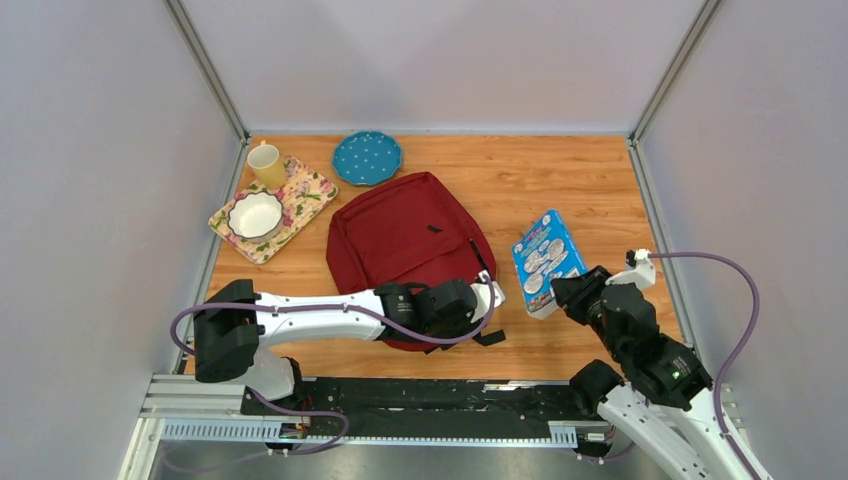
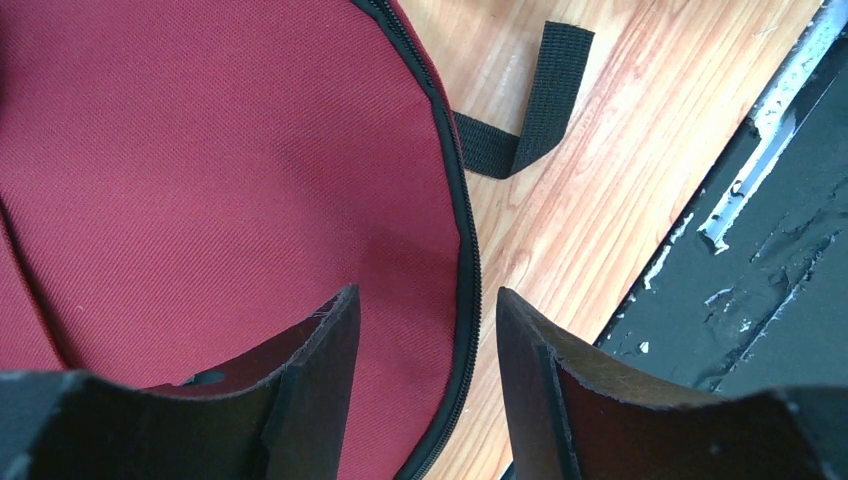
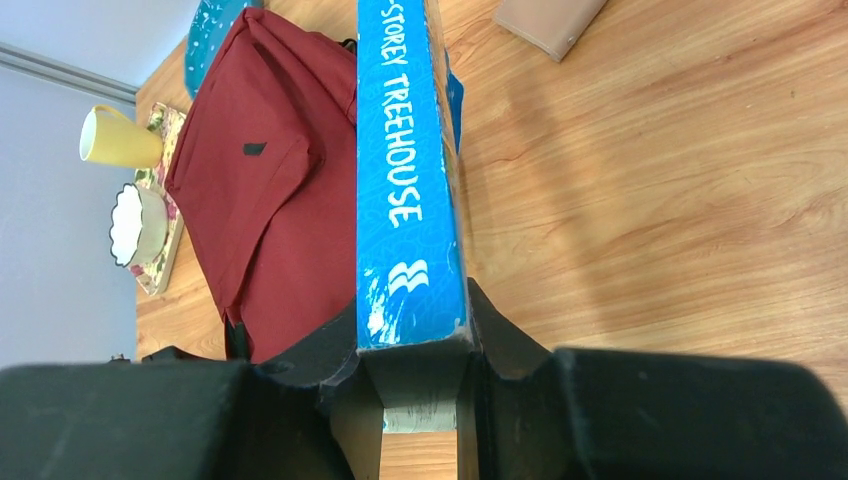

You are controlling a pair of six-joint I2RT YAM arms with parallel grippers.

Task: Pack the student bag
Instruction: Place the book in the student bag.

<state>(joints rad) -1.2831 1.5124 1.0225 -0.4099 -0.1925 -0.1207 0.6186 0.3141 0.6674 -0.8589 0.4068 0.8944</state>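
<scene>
The student bag (image 1: 405, 235) lies flat mid-table, dark red with black zippers. My left gripper (image 1: 488, 296) hovers over its near right edge. In the left wrist view the left gripper (image 2: 425, 330) is open, its fingers (image 2: 325, 345) either side of the bag's (image 2: 200, 180) zipper seam (image 2: 465, 250), with nothing between them. My right gripper (image 1: 566, 294) is shut on the near end of a blue book (image 1: 547, 258), held right of the bag. In the right wrist view the book's spine (image 3: 405, 170) stands on edge in the right gripper (image 3: 415, 335), with the bag (image 3: 280, 190) to its left.
A floral tray (image 1: 305, 195) at the back left carries a yellow mug (image 1: 266, 165) and a white bowl (image 1: 255, 215). A teal dotted plate (image 1: 367, 157) lies behind the bag. A black strap (image 2: 540, 110) trails toward the table's near edge. A tan flat object (image 3: 550, 20) lies beyond the book.
</scene>
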